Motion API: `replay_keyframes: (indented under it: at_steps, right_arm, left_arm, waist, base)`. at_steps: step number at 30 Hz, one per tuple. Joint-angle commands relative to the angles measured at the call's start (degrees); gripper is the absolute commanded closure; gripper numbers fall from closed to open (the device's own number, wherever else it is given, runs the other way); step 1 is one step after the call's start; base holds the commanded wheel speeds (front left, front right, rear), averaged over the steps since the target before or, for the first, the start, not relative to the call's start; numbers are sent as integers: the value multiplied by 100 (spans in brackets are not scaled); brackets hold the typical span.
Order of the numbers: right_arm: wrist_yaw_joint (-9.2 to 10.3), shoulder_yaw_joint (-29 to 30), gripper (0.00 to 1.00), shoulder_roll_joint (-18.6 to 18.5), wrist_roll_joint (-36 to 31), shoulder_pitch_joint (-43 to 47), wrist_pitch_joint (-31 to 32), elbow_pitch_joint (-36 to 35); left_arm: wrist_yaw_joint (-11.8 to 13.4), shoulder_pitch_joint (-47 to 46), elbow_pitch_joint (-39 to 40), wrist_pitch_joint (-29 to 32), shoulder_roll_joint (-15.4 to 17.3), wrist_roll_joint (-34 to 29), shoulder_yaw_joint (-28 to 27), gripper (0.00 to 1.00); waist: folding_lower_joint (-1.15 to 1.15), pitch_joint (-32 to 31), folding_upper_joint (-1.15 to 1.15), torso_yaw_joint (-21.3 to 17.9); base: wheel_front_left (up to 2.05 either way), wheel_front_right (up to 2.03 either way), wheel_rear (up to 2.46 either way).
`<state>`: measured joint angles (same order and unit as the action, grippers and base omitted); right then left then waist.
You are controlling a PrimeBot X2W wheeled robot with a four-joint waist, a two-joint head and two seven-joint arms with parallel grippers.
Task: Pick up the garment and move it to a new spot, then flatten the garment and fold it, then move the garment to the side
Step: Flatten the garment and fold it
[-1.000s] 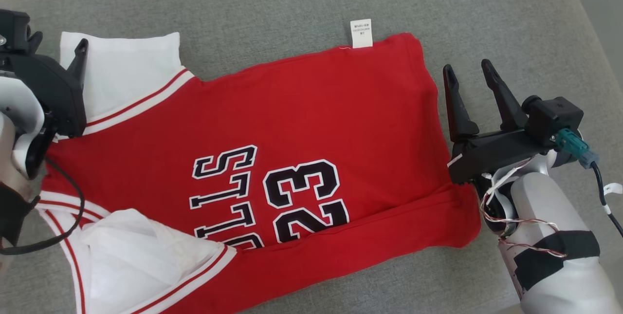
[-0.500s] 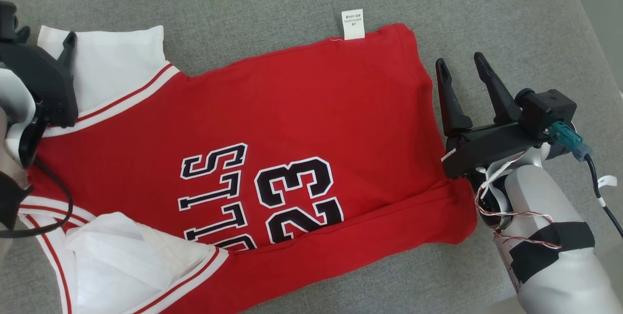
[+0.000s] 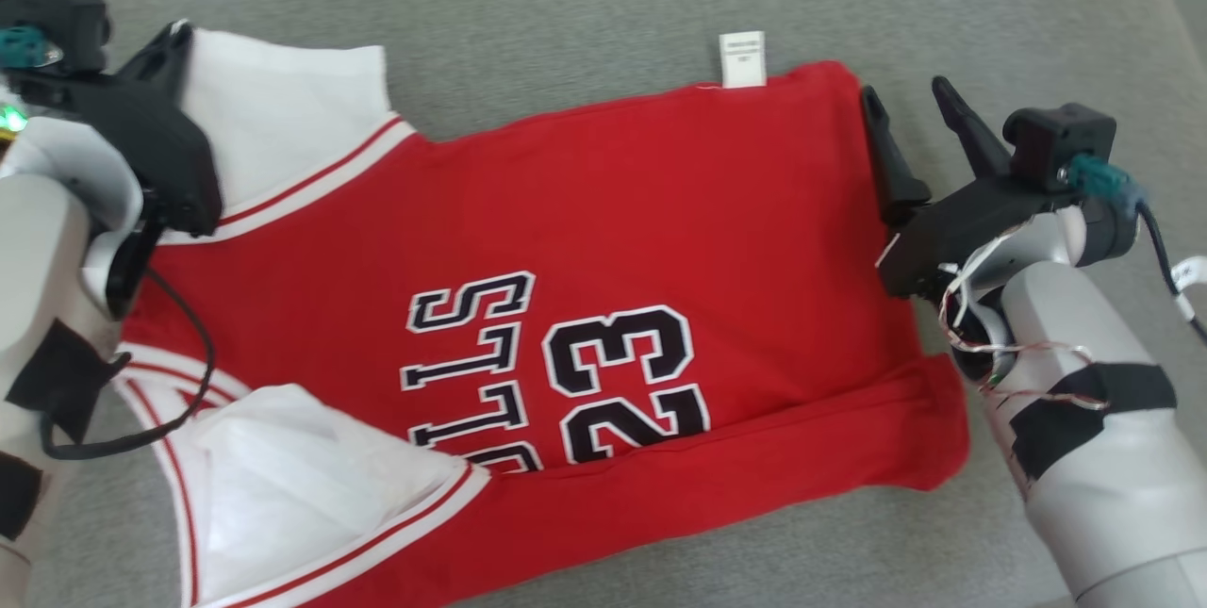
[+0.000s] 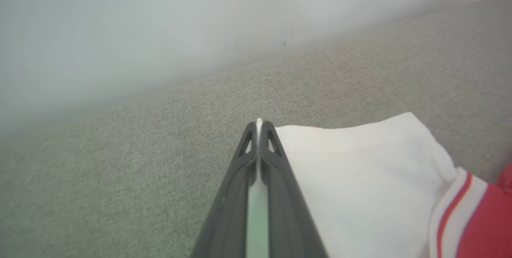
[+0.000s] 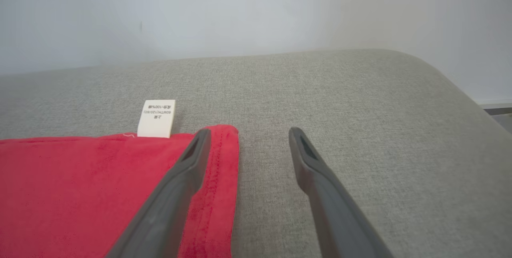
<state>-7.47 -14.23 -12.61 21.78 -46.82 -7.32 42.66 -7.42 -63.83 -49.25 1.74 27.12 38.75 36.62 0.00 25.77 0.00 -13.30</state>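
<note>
- Across the head view, a red jersey (image 3: 660, 240) lies flat on a grey cushion (image 3: 566, 5). Its long axis runs left to right, with white sleeves at the robot's left and the hem at its right. The left hand (image 3: 174, 35) sits at the far sleeve's (image 3: 283, 108) outer corner. The right hand (image 3: 905, 91) sits at the hem's far corner, fingers pointing away from the robot.
- Along the left wrist view, the two dark fingers are pressed together with a sliver of white cloth between their tips. They appear to pinch the jersey by that sleeve corner.
- Along the right wrist view, the fingers stand apart, holding nothing. One lies over the red hem and the other over bare cushion, so the hem's edge runs between them. A white label (image 5: 156, 118) juts out just past the corner. Closing here would likely give both hands the far edge, ready to fold it toward the robot.
</note>
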Motion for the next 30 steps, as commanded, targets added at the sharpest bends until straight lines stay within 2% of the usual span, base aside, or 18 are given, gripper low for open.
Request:
replay_keyframes:
  at_steps: [1, 7, 10, 13, 14, 15, 16, 17, 18, 22, 30]
  right_arm:
    - [-7, -15, 0, -23, 59, -99, 34, 104]
    - [-7, -108, 1, -56, 167, -612, 170, 786]
    - [-7, -138, 18, -49, 206, -865, 292, 1191]
    - [-7, -126, 40, -61, 152, -1111, 370, 1614]
    - [-7, -108, 45, -82, 105, -1177, 355, 1753]
    - [-7, -93, 60, -101, 56, -1207, 377, 1928]
    - [-7, -106, 83, -71, 33, -1237, 346, 2029]
    - [-7, -106, 83, -71, 33, -1237, 346, 2029]
    - [-7, -79, 100, -24, 67, -1300, 256, 2089]
    - [-7, -139, 100, 45, 5, -1449, 48, 2304]
    - [-7, -201, 100, -94, 73, -1683, -507, 2399]
  left_arm:
    - [-3, -66, 42, -42, -33, 41, 36, 100]
    - [-3, -117, 300, -178, -124, 220, 227, 100]
    - [-3, -155, 373, -230, -160, 229, 312, 100]
    - [-3, -228, 430, -286, -201, 275, 379, 100]
    - [-3, -242, 439, -293, -201, 295, 397, 100]
    - [-2, -247, 442, -323, -210, 313, 418, 100]
    - [2, -242, 443, -337, -223, 330, 441, 100]
    - [2, -242, 443, -337, -223, 330, 441, 100]
    - [2, -241, 441, -354, -236, 346, 466, 100]
    - [3, -223, 403, -484, -215, 425, 484, 100]
    - [3, -245, 341, -834, -193, 579, 454, 100]
  waist:
    - [0, -6, 0, 198]
    - [0, 101, 0, 470]
    - [0, 178, 0, 551]
    - [0, 231, 0, 623]
    - [0, 242, 0, 642]
    - [0, 251, 0, 661]
    - [0, 256, 0, 679]
    - [0, 256, 0, 679]
    - [0, 256, 0, 697]
    - [0, 186, 0, 735]
    - [0, -100, 0, 803]
  base:
    - [0, 0, 0]
    - [0, 0, 0]
    - [0, 0, 0]
    - [0, 0, 0]
    - [0, 0, 0]
    - [0, 0, 0]
    - [0, 0, 0]
    - [0, 0, 0]
    - [0, 0, 0]
    - [0, 0, 0]
    - [0, 0, 0]
